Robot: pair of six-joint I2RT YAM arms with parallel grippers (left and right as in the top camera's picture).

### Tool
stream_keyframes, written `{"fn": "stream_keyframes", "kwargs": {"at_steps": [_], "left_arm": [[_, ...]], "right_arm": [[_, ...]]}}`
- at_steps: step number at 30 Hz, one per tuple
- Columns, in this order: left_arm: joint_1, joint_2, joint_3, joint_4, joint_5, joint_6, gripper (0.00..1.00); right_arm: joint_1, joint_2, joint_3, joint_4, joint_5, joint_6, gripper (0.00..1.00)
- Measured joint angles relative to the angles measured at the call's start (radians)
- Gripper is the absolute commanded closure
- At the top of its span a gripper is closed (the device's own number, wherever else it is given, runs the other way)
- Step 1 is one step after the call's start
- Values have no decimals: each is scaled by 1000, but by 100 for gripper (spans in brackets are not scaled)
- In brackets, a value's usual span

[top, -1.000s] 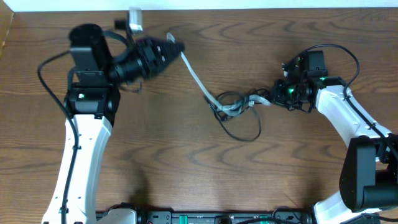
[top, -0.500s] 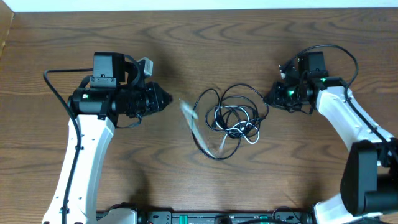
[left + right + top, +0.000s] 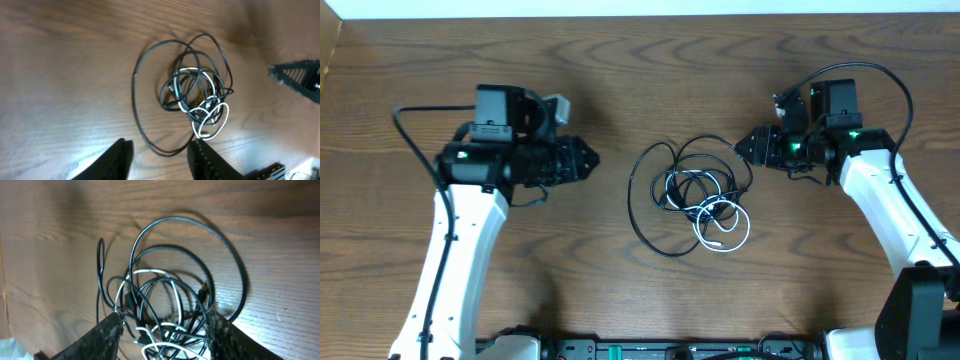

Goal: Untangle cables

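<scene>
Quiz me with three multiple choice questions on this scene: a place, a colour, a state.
1. The cables lie: A in the middle of the table; B under an arm; C in a box.
2. The lightest cable is: A red; B white; C yellow.
3. The left fingers are: A shut on a cable; B open, empty; C out of view.
Answers: A, the pile sits centrally in the overhead view; B, its loop shows white among black ones; B, bare table shows between them in the left wrist view.
</scene>
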Motion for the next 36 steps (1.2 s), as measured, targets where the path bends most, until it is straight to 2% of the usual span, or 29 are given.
{"fn": "stream_keyframes", "kwargs": {"at_steps": [9,16,20,25,30,36], "left_arm": [[-244,107,-6,153,23,-14,50],[-394,296,-6,236,24,-138,53],[-439,389,-6,225,-7,-248,57],[-473,459,-6,222,-51,-351,57],[-492,498,-6,233,-120,-412,57],[-495,565,-7,330,-169,-459,57]], "right_arm": [[-13,0,0,-22,15,-14,43],[-82,0,0,-56,39,-23,40],[-92,0,0,-80,63,-30,38],[-92,0,0,-92,79,-45,36],[-92,0,0,-92,84,-52,36],[-92,0,0,-101,84,-55,36]]}}
